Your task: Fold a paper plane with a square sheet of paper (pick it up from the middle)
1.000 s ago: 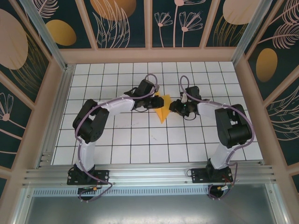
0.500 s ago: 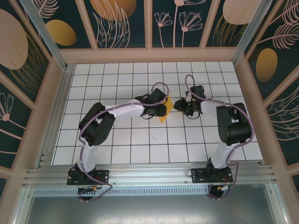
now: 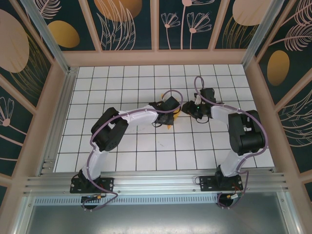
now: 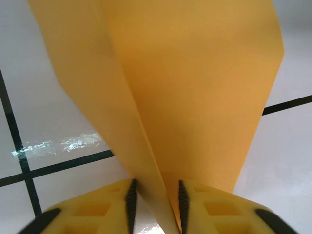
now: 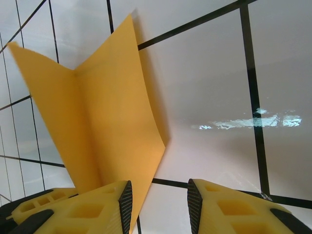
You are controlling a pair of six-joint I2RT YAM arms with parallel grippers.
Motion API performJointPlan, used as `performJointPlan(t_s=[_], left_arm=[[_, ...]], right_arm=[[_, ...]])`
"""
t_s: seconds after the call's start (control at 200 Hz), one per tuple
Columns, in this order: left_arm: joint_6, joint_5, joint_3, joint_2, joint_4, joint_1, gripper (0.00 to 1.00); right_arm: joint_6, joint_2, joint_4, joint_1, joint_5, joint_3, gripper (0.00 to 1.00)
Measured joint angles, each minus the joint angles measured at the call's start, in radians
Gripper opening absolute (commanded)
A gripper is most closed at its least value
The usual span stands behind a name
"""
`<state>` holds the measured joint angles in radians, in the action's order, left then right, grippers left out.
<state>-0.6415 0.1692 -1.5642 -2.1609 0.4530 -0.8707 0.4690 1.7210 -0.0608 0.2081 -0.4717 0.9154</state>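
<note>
The square sheet of paper (image 4: 195,87), folded into a standing V mid-frame on the tabletop (image 3: 146,146), has its ridge between the left jaws, nearly closed, grip uncertain, probably to sharpen the crease. The right jaws gape, empty, beside its edge, seemingly steadying.

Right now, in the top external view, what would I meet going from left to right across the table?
In order: left arm's elbow, left gripper, folded orange paper, right gripper, right arm's elbow.

Orange paper (image 4: 195,87), V-folded along crease, flaps upright
</note>
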Motion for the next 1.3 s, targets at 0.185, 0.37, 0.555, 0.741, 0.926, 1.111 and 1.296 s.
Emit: performJointPlan(t_s=[0.185, 0.37, 0.555, 0.741, 0.926, 1.111, 1.296], left_arm=[[0.002, 0.000, -0.001, 0.000, -0.001, -0.005, 0.09], [-0.011, -0.033, 0.077, 0.048, -0.080, -0.006, 0.06], [-0.077, -0.192, 0.264, 0.174, -0.286, 0.029, 0.06], [-0.220, -0.411, 0.473, 0.256, -0.603, 0.122, 0.06], [-0.398, -0.568, 0.642, 0.255, -0.922, 0.163, 0.07], [-0.565, -0.666, 0.719, 0.204, -1.199, 0.162, 0.06], [-0.619, -0.681, 0.750, 0.181, -1.276, 0.162, 0.09]], right_arm=[[0.000, 0.000, 0.000, 0.000, -0.001, -0.001, 0.38], [-0.001, -0.026, -0.020, -0.010, 0.001, -0.008, 0.39], [-0.024, -0.180, -0.082, -0.024, 0.014, -0.009, 0.42], [-0.041, -0.311, -0.124, -0.034, 0.051, -0.015, 0.42], [-0.041, -0.333, -0.155, -0.044, 0.071, -0.105, 0.35], [-0.027, -0.332, -0.159, -0.038, 0.018, -0.178, 0.22], [-0.019, -0.316, -0.134, 0.016, -0.032, -0.175, 0.14]])
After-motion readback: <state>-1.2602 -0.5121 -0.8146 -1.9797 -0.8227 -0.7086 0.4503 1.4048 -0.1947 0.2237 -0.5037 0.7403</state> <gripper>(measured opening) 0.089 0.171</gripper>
